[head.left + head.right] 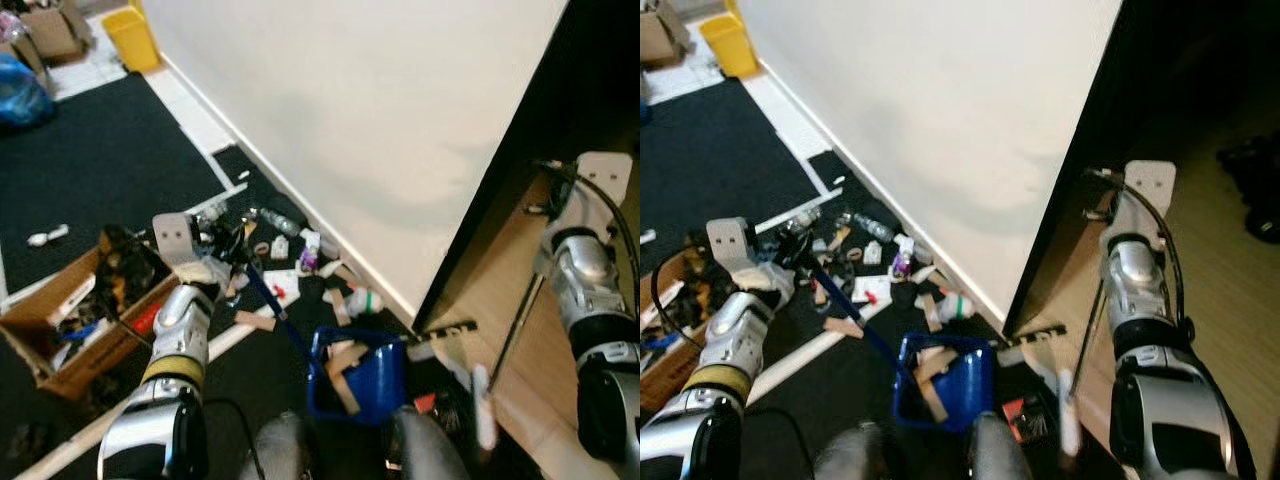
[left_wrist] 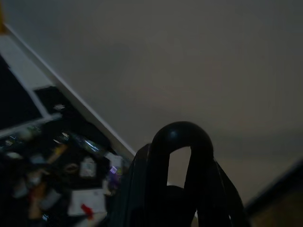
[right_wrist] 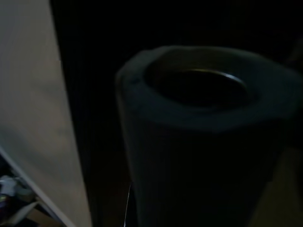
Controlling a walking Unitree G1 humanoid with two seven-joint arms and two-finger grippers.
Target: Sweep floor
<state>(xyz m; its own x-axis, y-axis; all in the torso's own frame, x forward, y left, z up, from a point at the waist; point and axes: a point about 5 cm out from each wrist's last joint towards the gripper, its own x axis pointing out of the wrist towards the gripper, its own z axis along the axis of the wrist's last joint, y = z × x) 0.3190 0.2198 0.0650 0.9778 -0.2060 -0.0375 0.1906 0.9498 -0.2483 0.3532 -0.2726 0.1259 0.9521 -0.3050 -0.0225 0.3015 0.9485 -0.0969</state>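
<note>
Litter of wood scraps, bottles and cartons [image 1: 290, 262] lies along the white wall's foot, frame centre. Blue plastic dustpan [image 1: 352, 378], lower centre, already holds scraps; keep it flat while brushing debris in. Left gripper [image 1: 232, 247] clamps its handle. Right gripper [image 1: 1110, 205] grips the thin broom pole [image 1: 1088, 320].

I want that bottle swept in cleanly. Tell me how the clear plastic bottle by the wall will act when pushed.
The clear plastic bottle lies on its side, so it will probably roll rather than slide. It looks empty and light, likely skittering toward the wall.
</note>
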